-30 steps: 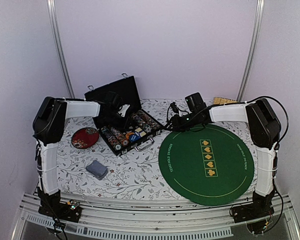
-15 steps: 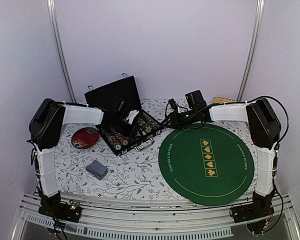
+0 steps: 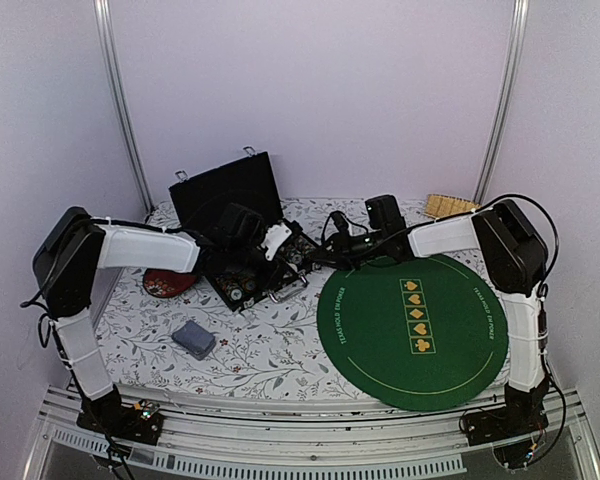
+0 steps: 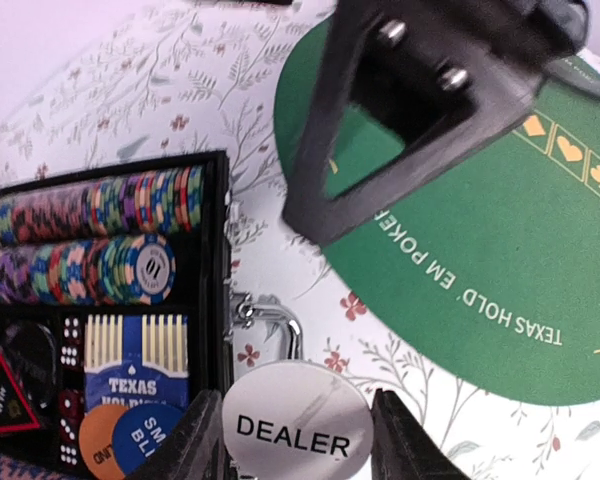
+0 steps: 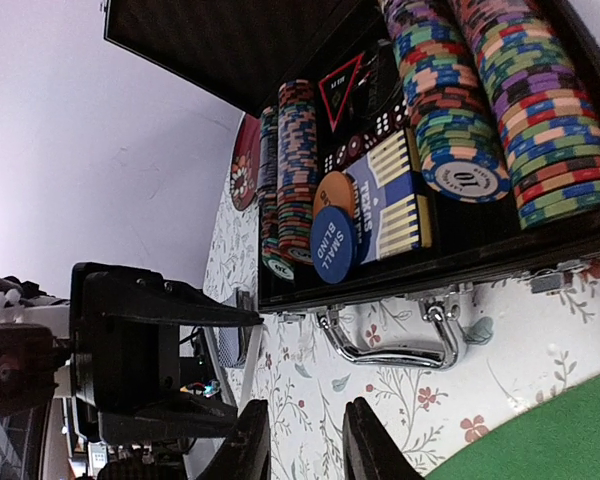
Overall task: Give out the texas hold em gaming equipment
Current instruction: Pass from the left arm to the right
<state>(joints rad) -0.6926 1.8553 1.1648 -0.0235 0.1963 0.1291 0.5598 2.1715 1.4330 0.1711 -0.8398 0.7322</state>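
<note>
Dealer button (image 4: 296, 432), a white disc, is pinched by its edge on two opposite sides in the left gripper (image 4: 295, 415). Its printed face is turned to the wrist camera, and it hangs over the handle of the black case (image 3: 225, 185), just left of the green mat (image 3: 412, 330). Poker chips (image 5: 480, 90) stand on edge in long rows along the case, with the blue and orange discs (image 5: 330, 225) beside them. Right gripper (image 5: 305, 420) hovers by the handle, fingers narrowly apart and holding nothing. A grey-blue card stack (image 3: 193, 338) lies flat on the table (image 3: 270, 350), near left.
</note>
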